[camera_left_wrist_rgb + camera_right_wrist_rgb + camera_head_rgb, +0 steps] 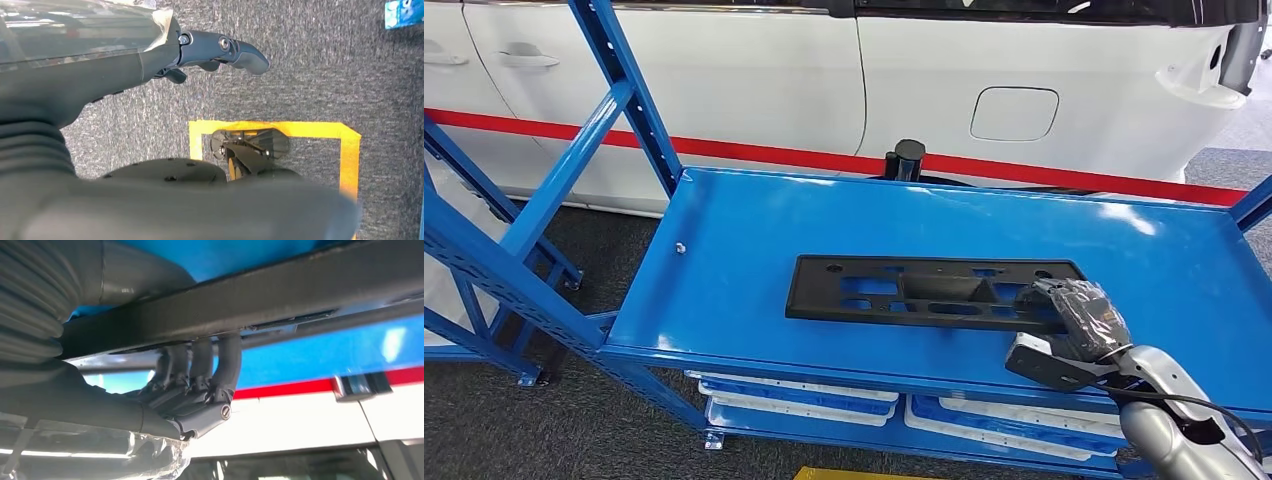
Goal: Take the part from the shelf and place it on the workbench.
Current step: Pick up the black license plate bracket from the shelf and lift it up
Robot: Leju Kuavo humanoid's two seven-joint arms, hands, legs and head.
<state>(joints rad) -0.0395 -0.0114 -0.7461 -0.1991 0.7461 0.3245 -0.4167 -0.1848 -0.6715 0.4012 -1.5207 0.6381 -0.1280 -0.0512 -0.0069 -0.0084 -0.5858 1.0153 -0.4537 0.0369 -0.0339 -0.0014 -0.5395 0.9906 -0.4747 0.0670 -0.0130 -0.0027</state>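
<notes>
Gripping the right end of the long black part (934,292), my right hand (1079,318) hooks its fingers (202,360) over the near edge. It lies flat on the blue shelf (724,240), long axis left-right. My left hand (220,50) hangs over grey floor (325,65), fingers apart and holding nothing.

We could not see the right end of the black part (929,291): the right hand (1079,318) lay over it, wrapped in clear film. In the right wrist view the fingers (202,365) ran behind the part's edge (240,302), so their tips stayed hidden. Beneath the blue shelf (754,240), the white trays (796,396) were partly covered by its front edge. The left hand (200,50) was partly blocked by its own cover.
</notes>
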